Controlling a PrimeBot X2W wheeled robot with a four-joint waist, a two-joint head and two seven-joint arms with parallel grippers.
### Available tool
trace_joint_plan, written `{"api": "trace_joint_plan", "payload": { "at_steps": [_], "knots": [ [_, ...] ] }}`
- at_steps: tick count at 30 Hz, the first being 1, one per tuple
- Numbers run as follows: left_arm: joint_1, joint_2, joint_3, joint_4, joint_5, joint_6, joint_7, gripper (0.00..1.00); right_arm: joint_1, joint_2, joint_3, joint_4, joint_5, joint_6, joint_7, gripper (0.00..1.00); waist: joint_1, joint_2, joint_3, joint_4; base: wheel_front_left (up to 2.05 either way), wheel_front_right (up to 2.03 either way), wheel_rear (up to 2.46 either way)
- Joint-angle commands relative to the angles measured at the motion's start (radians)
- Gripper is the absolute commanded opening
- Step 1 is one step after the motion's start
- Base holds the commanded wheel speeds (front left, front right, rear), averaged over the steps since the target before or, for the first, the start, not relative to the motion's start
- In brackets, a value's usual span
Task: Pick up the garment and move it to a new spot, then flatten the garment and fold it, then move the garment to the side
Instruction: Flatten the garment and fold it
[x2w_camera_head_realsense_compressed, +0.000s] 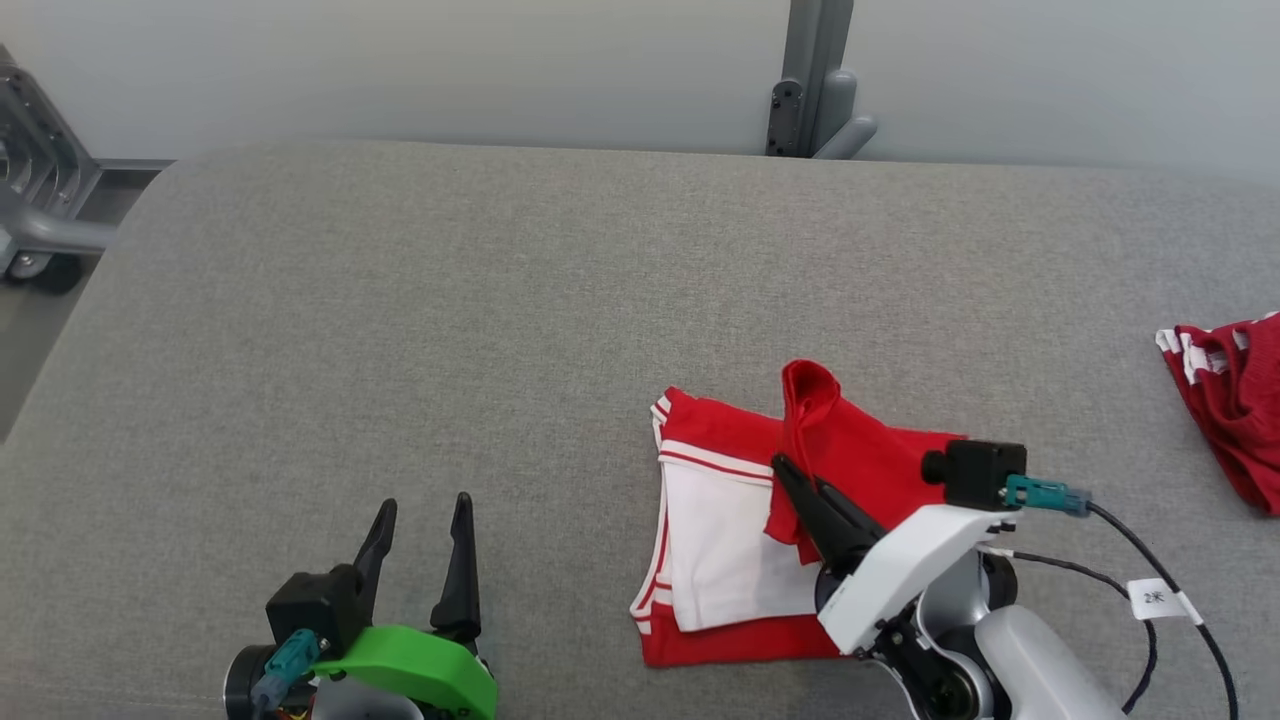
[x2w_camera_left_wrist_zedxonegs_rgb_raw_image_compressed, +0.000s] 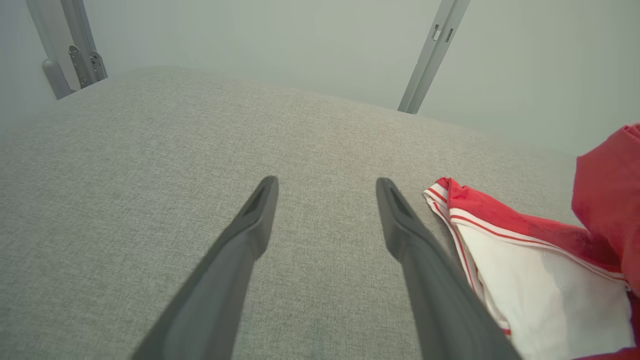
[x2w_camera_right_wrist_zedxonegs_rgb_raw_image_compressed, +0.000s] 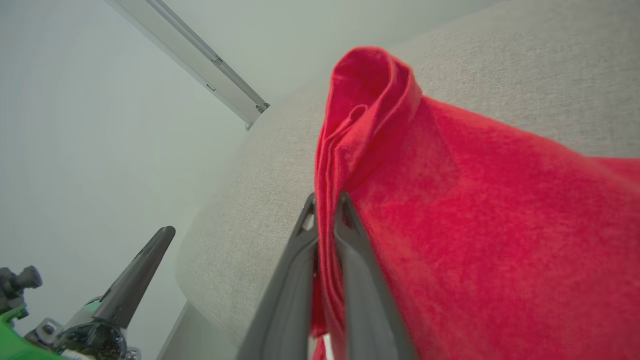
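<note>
In the right gripper, clamped tight, holds a raised flap of the garment, with the left gripper wide open, empty. Looks mid-fold, probably; not yet moved aside.

Wide open grey surface left of and beyond the garment gives free passage; 1 red heap crowds the right edge, a metal frame the far-left corner.

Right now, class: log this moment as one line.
right tool: shut on raised garment fold | left tool: open, off garment | stage: folding
</note>
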Motion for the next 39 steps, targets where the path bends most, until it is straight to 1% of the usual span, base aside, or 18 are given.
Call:
{"api": "trace_joint_plan", "payload": {
  "at_steps": [1,7,14,15,16,17,18,19,22,26,30,32,34,37,39],
  "knots": [
    [-0.022,-0.004,0.0,0.004,0.006,-0.004,-0.007,1.0,-0.02,0.004,0.014,0.021,0.01,0.0,-0.013,0.0,0.0,0.0,0.009,0.014,0.0,0.0,0.0],
    [-0.032,-0.014,-0.004,0.012,0.007,-0.008,-0.01,1.0,-0.071,0.023,0.075,0.124,0.015,0.0,-0.039,0.0,0.0,0.0,0.025,0.041,0.0,0.0,0.0],
    [-0.039,-0.02,0.0,0.025,0.011,-0.015,-0.012,1.0,-0.128,0.034,0.105,0.273,-0.004,0.0,-0.082,0.0,0.0,0.0,0.036,0.058,0.0,0.0,0.0],
    [-0.039,-0.022,0.0,0.026,0.011,-0.015,-0.013,1.0,-0.133,0.035,0.11,0.291,-0.002,0.0,-0.087,0.02,0.0,0.0,0.038,0.06,0.0,0.0,0.0],
    [-0.04,-0.022,0.0,0.027,0.012,-0.015,-0.013,1.0,-0.141,0.036,0.115,0.308,0.0,0.0,-0.094,0.11,0.0,0.0,0.039,0.061,0.0,0.0,0.0],
    [-0.041,-0.023,0.001,0.028,0.013,-0.016,-0.014,1.0,-0.149,0.036,0.122,0.321,0.004,0.0,-0.099,0.31,0.0,0.0,0.04,0.061,0.0,0.0,0.0],
    [-0.041,-0.024,0.002,0.028,0.014,-0.016,-0.014,1.0,-0.156,0.038,0.131,0.33,0.012,0.0,-0.104,0.44,0.0,0.0,0.041,0.061,0.0,0.0,0.0],
    [-0.041,-0.025,0.002,0.029,0.015,-0.016,-0.014,1.0,-0.163,0.038,0.139,0.338,0.017,0.0,-0.112,1.0,0.0,0.0,0.043,0.061,0.0,0.0,0.0],
    [-0.041,-0.028,0.003,0.032,0.017,-0.018,-0.016,1.0,-0.18,0.039,0.169,0.349,0.045,0.0,-0.131,1.0,0.0,0.0,0.045,0.059,0.0,0.0,0.0],
    [-0.044,-0.03,0.003,0.038,0.019,-0.019,-0.017,1.0,-0.199,0.039,0.216,0.331,0.091,0.0,-0.165,1.0,0.0,0.0,0.046,0.056,0.0,0.0,0.0],
    [-0.046,-0.031,0.003,0.041,0.021,-0.021,-0.017,1.0,-0.213,0.038,0.218,0.324,0.093,0.0,-0.208,1.0,0.0,0.0,0.045,0.053,0.0,0.0,0.0],
    [-0.045,-0.032,0.002,0.043,0.024,-0.022,-0.017,1.0,-0.218,0.028,0.207,0.326,0.071,0.0,-0.246,1.0,0.0,0.0,0.043,0.05,0.0,0.0,0.0],
    [-0.041,-0.034,-0.002,0.044,0.027,-0.024,-0.017,1.0,-0.224,0.004,0.189,0.334,0.031,0.0,-0.296,1.0,0.0,0.0,0.039,0.044,0.0,0.0,0.0],
    [-0.034,-0.037,-0.008,0.046,0.03,-0.027,-0.017,1.0,-0.225,-0.021,0.148,0.347,-0.056,0.0,-0.356,1.0,0.0,0.0,0.03,0.032,0.0,0.0,0.0],
    [-0.029,-0.037,-0.012,0.046,0.033,-0.028,-0.017,1.0,-0.217,-0.037,0.109,0.345,-0.135,0.0,-0.379,1.0,0.0,0.0,0.024,0.02,0.0,0.0,0.0]
  ]
}}
